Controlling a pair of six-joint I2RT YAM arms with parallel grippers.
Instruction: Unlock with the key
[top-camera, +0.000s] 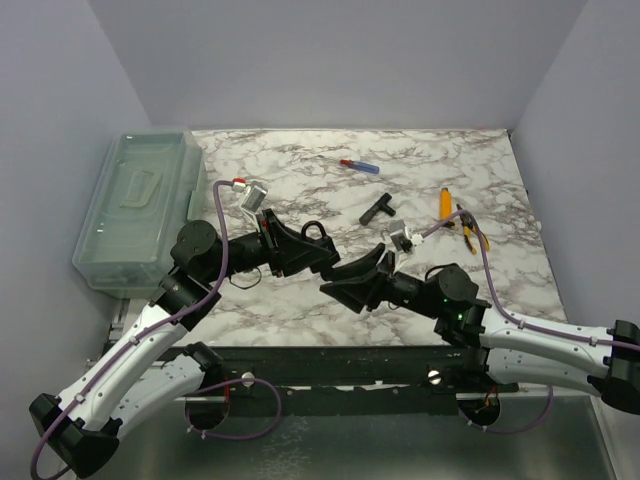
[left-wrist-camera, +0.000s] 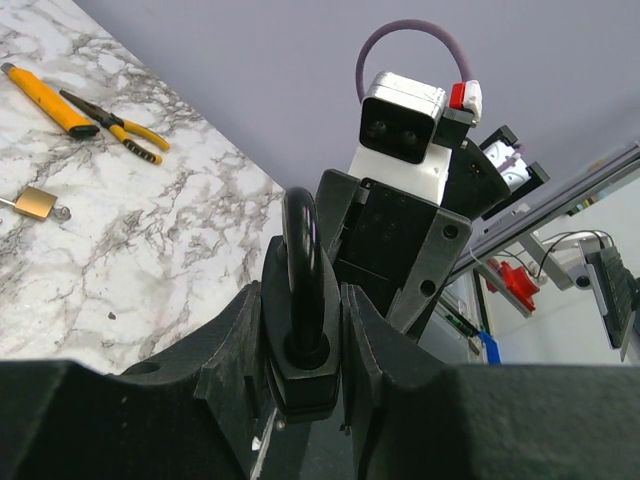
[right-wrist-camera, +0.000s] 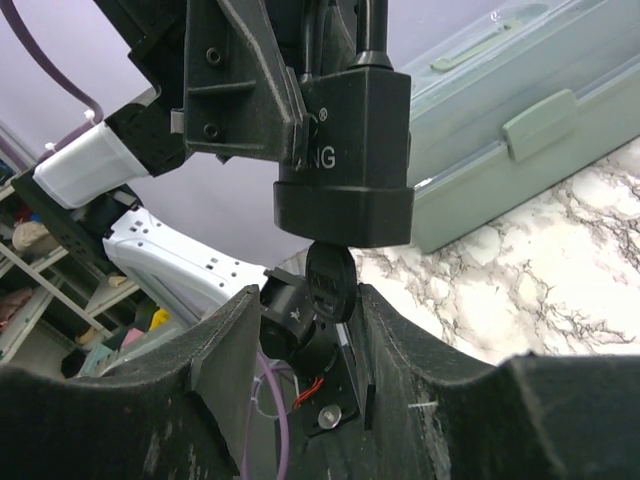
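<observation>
The black padlock (right-wrist-camera: 345, 150) hangs off the surface, near its front edge about midway along, pinched at the body by the left hand (left-wrist-camera: 300, 335) with the shackle upward. A black-headed key (right-wrist-camera: 328, 280) sits in its underside. The right hand (right-wrist-camera: 308, 315) is spread around the key head, a gap showing beside it (contact on the other side is unclear). Toward the right edge lie a small brass padlock (left-wrist-camera: 37, 202), yellow-handled pliers (top-camera: 470, 228) and a yellow utility knife (top-camera: 446, 203). A clear plastic storage box (top-camera: 140, 205) stands at the left edge of the marbled surface (top-camera: 300, 310).
</observation>
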